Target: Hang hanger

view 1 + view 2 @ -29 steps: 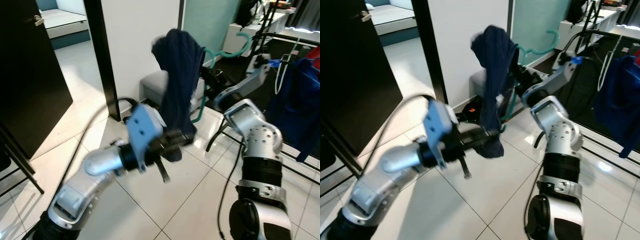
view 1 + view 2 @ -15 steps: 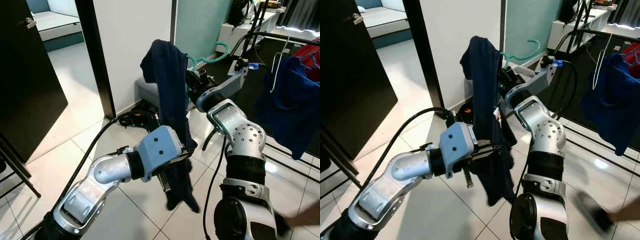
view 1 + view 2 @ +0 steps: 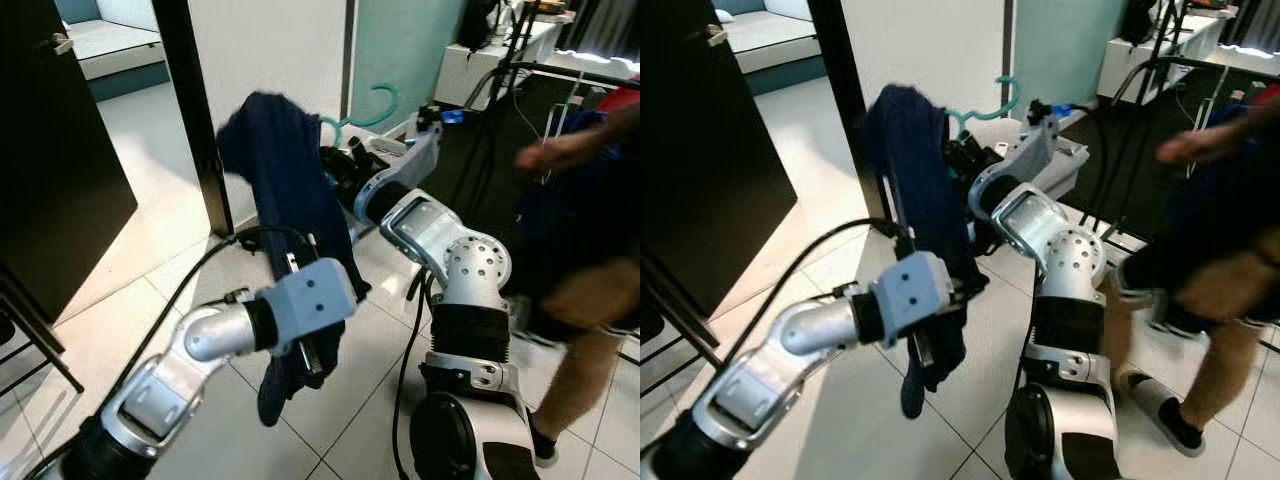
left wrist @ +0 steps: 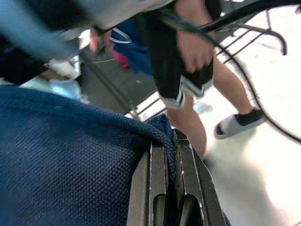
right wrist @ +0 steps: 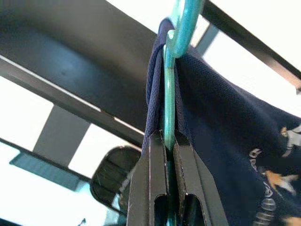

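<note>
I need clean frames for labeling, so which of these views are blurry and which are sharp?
Both eye views: the person is motion-smeared and the navy garment soft. Left wrist view: blurred at the top, sharp at the left pincer. Right wrist view: crisp on the teal hanger, with a blown-out bright background.

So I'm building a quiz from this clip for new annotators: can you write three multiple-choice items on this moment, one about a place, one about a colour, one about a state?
1. Where is the person?
A. on the robot's right
B. on the robot's left
C. in the doorway beside the dark door

2. What colour is the hanger?
A. red
B. teal
C. white

3. What is the right gripper doing?
A. hanging open and idle
B. shut on the hanger
C. resting on the floor

Answers:
1 A, the person stands on the right of the eye views.
2 B, the hanger carrying the dark blue garment is teal.
3 B, the right gripper has its fingers closed on the hanger's shaft, while the left gripper pinches the garment's edge.
</note>
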Available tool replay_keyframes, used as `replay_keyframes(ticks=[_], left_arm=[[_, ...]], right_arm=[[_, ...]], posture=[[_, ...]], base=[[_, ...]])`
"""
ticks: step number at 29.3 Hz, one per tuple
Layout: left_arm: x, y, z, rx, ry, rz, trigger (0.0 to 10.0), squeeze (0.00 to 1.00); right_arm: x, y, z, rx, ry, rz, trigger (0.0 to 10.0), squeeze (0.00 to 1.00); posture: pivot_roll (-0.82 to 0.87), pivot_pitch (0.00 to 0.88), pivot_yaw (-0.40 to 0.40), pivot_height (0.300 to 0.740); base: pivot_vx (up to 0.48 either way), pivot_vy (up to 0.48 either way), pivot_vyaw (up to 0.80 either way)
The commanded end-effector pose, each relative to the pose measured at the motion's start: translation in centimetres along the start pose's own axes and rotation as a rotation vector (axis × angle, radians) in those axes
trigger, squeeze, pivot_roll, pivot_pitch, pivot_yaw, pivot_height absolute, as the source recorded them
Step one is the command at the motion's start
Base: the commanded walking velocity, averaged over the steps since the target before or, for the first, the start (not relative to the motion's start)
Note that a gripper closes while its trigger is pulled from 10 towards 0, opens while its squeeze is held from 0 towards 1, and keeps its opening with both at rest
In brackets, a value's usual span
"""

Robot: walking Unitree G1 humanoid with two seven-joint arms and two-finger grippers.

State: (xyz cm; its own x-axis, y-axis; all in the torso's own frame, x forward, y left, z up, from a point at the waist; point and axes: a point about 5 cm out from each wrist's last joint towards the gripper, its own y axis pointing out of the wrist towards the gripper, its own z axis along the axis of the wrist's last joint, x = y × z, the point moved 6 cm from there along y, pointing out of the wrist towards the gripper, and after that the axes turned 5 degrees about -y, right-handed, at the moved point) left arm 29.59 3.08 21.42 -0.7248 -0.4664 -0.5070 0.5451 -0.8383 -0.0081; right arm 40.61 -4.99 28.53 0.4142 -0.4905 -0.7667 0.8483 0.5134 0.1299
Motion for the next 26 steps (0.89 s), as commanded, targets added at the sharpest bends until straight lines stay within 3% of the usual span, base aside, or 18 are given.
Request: replay_keyframes(ticks=[1,2,5,8,10,14,22,23,25,26], left_arm=[[-3.1,-1.2,0.0,-0.024,0.051,0.099,10.0,0.00],[-3.8,-1.6,-0.1,-0.033,0.068,0.119,10.0,0.00],[-5.7,-2.7,0.1,-0.049,0.112,0.171,10.0,0.00],[-6.2,-3.0,0.3,-0.047,0.121,0.187,10.0,0.00],[-7.1,-3.5,1.0,-0.034,0.137,0.217,10.0,0.00],[-7.5,-3.7,2.1,-0.002,0.133,0.230,10.0,0.00],[-6.6,-3.3,2.5,0.021,0.121,0.203,10.0,0.00],[-6.5,-3.3,2.4,0.020,0.119,0.199,10.0,0.00],[-6.2,-3.5,1.6,-0.006,0.117,0.189,10.0,0.00],[-6.2,-3.5,1.6,-0.006,0.117,0.189,10.0,0.00]], right_arm=[[-0.6,-0.1,-0.3,-0.016,-0.023,0.026,10.0,0.00],[-0.5,-0.1,-0.4,-0.023,-0.056,0.020,10.0,0.00],[0.5,-0.3,-2.7,-0.116,-0.316,-0.049,10.0,0.00],[1.1,-0.3,-3.1,-0.129,-0.371,-0.082,10.0,0.00],[3.0,-0.4,-2.7,-0.109,-0.427,-0.176,10.0,0.00],[4.5,-0.5,-1.6,-0.064,-0.424,-0.243,10.0,0.00],[5.2,-0.7,-0.4,-0.018,-0.425,-0.279,10.0,0.00],[5.4,-0.7,0.0,-0.001,-0.394,-0.283,10.0,0.00],[5.0,-0.8,1.4,0.061,-0.186,-0.236,10.0,0.00],[5.0,-0.8,1.4,0.061,-0.186,-0.236,10.0,0.00]], posture=[[-0.02,0.000,0.002,0.740],[-0.02,0.000,0.002,0.740],[-0.02,0.000,-0.001,0.740],[-0.02,0.000,-0.005,0.740],[-0.02,0.000,-0.010,0.740],[-0.01,0.000,-0.013,0.740],[-0.01,0.000,-0.014,0.740],[-0.01,0.000,-0.013,0.740],[-0.01,0.000,-0.010,0.740],[-0.01,0.000,-0.010,0.740]], base=[[0.000,0.000,0.00],[0.000,0.000,0.00],[0.000,0.000,0.00],[0.000,0.000,0.00],[0.000,0.000,0.00],[0.000,0.000,0.00],[0.000,0.000,0.00],[0.000,0.000,0.00],[0.000,0.000,0.00],[0.000,0.000,0.00]])
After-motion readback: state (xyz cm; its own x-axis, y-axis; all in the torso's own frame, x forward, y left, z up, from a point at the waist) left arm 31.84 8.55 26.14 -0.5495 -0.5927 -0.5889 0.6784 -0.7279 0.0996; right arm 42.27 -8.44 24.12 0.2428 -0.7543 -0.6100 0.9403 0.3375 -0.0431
